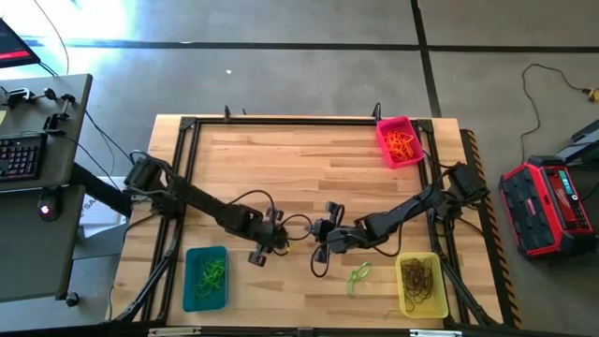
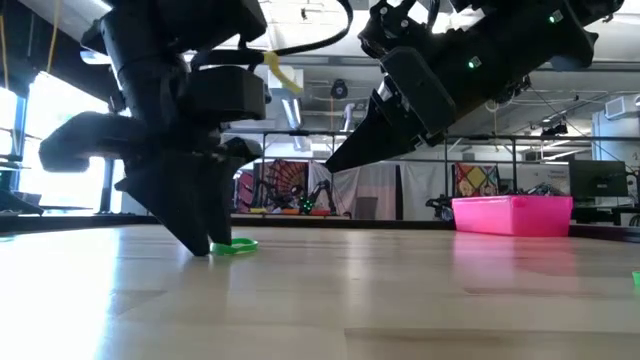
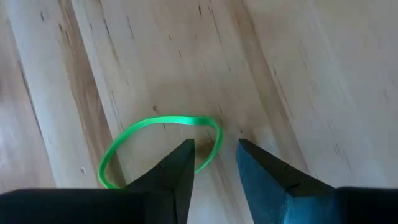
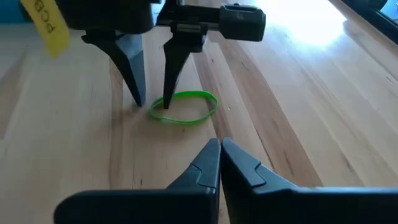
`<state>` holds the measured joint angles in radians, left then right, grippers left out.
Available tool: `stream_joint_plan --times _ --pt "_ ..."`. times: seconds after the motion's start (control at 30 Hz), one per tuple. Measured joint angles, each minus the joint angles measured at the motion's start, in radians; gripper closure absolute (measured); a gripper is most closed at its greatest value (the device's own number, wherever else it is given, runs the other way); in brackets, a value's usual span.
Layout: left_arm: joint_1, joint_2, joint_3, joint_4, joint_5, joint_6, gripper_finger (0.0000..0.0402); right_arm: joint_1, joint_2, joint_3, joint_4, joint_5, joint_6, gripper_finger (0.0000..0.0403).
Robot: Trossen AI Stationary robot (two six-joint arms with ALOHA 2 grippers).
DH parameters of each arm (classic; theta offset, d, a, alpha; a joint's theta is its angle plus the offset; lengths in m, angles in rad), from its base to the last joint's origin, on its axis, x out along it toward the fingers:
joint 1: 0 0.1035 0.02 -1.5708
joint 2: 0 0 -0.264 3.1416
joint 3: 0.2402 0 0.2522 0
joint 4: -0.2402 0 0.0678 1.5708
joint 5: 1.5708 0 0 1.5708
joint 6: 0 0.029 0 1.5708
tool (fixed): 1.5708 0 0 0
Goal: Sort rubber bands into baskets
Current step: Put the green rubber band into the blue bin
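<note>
A bright green rubber band (image 3: 158,124) lies flat on the wooden table. My left gripper (image 3: 214,146) stands over it, open and pointing steeply down. One finger (image 4: 166,87) is at the band's end inside the loop; the other (image 4: 135,81) is outside it, and the tips are down at the table top (image 2: 205,245). My right gripper (image 4: 219,149) is shut on nothing and hangs above the table just right of the band. The teal basket (image 1: 190,281) holds green bands, the yellow basket (image 1: 404,298) dark ones, the pink basket (image 1: 386,136) orange ones. My left gripper's fingers come from above and straddle one end of the green band's loop (image 3: 217,138), which lies flat on the table. I cannot tell whether either finger touches the band.
More loose green band (image 1: 358,274) lies on the table between my right gripper and the yellow basket. A black frame (image 1: 281,122) runs around the table's edges. Bare wood (image 1: 299,168) stretches toward the far side.
</note>
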<state>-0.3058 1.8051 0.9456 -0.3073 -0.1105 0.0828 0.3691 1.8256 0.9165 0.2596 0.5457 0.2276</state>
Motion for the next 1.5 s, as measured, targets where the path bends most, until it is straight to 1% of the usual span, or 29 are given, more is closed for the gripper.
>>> stream_joint_plan --times 0.07,0.13,0.2,0.3,0.37,0.5,0.6,0.7,0.83,0.93,1.1,1.2,1.27,1.37,1.5 --pt "-0.001 0.01 0.0 0.003 -0.014 -0.002 0.0292 0.0 0.0 0.0 0.0 0.0 0.0 0.0402" --pt "-0.001 0.012 0.0 0.004 -0.017 -0.002 0.0308 0.0 0.0 0.0 -0.001 0.0 0.0 0.0402" --pt "-0.002 0.01 -0.001 0.004 -0.017 0.0 0.0331 0.0 0.0 0.0 0.0 0.0 0.0 0.0402" --pt "-0.002 0.008 0.0 0.003 -0.017 0.006 0.0376 0.0 0.0 0.0 -0.001 0.001 0.0 0.0402" --pt "-0.001 0.006 -0.001 -0.003 -0.021 0.007 0.0394 0.0 0.0 0.0 -0.001 0.001 0.0 0.0402" --pt "-0.005 -0.003 0.012 -0.041 -0.015 0.008 0.0397 0.0 0.0 0.0 -0.001 0.001 0.009 0.0402" --pt "-0.015 -0.024 0.037 -0.131 -0.013 0.013 0.04 0.0 0.0 0.0 -0.002 0.001 0.011 0.0402" --pt "-0.032 -0.062 0.079 -0.194 0.002 0.018 0.0401 0.0 0.0 0.0 -0.009 0.001 0.019 0.0402" --pt "-0.065 -0.131 0.104 -0.296 0.019 -0.006 0.0401 0.0 0.002 0.0 -0.027 0.001 0.043 0.0402" --pt "-0.093 -0.195 0.131 -0.375 0.049 -0.076 0.0401 0.0 0.003 0.0 -0.032 0.003 0.045 0.0402" --pt "-0.175 -0.292 0.15 -0.493 0.081 -0.249 0.0401 0.0 0.003 0.0 -0.031 0.003 0.044 0.0402" --pt "-0.236 -0.346 0.152 -0.567 0.158 -0.394 0.0401 0.0 0.003 0.0 -0.03 0.003 0.043 0.0402" --pt "-0.287 -0.369 0.151 -0.613 0.188 -0.506 0.0401 0.0 0.003 0.0 -0.031 0.003 0.043 0.0402" --pt "-0.376 -0.398 0.146 -0.627 0.186 -0.638 0.0401 0.0 0.003 0.0 -0.031 0.003 0.041 0.0402" --pt "-0.48 -0.4 0.115 -0.624 0.141 -0.783 0.0401 -0.003 0.003 0.0 -0.031 0.003 0.034 0.0402"
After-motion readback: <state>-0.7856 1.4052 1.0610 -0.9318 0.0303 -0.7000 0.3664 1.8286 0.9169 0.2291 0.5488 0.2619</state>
